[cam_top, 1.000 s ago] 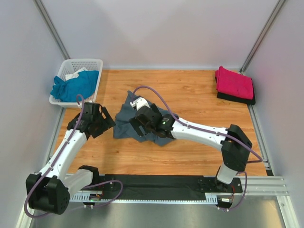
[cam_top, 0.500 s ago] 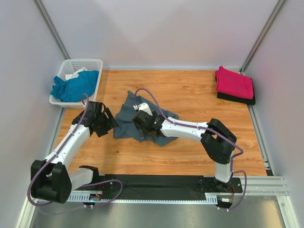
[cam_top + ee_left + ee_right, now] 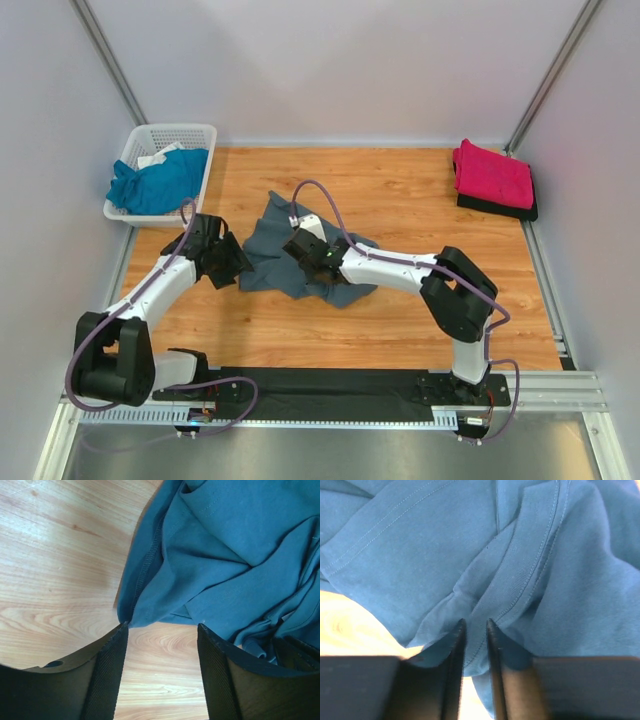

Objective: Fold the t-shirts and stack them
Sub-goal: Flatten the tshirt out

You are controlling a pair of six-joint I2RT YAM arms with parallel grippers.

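A crumpled slate-grey t-shirt (image 3: pixel 280 250) lies mid-table. My right gripper (image 3: pixel 305 262) is pressed down into its middle; in the right wrist view its jaws (image 3: pixel 475 621) stand nearly together with a fold of the grey t-shirt (image 3: pixel 530 555) pinched between them. My left gripper (image 3: pixel 238 270) is open at the shirt's near-left corner. In the left wrist view only bare wood lies between the left gripper (image 3: pixel 162 627) fingers, and the hemmed corner (image 3: pixel 131 615) touches the left fingertip. A folded magenta t-shirt (image 3: pixel 492 172) rests on a dark folded one (image 3: pixel 497 208) at the back right. A teal t-shirt (image 3: pixel 155 180) lies in the basket.
The white lattice basket (image 3: pixel 175 130) stands at the back left corner, close behind my left arm. Grey walls enclose the wooden table (image 3: pixel 400 200) on three sides. A black rail (image 3: pixel 330 385) runs along the near edge.
The right gripper has closed from wide open onto a fold of the grey t-shirt. The left gripper has slid right to the shirt's corner and narrowed somewhat.
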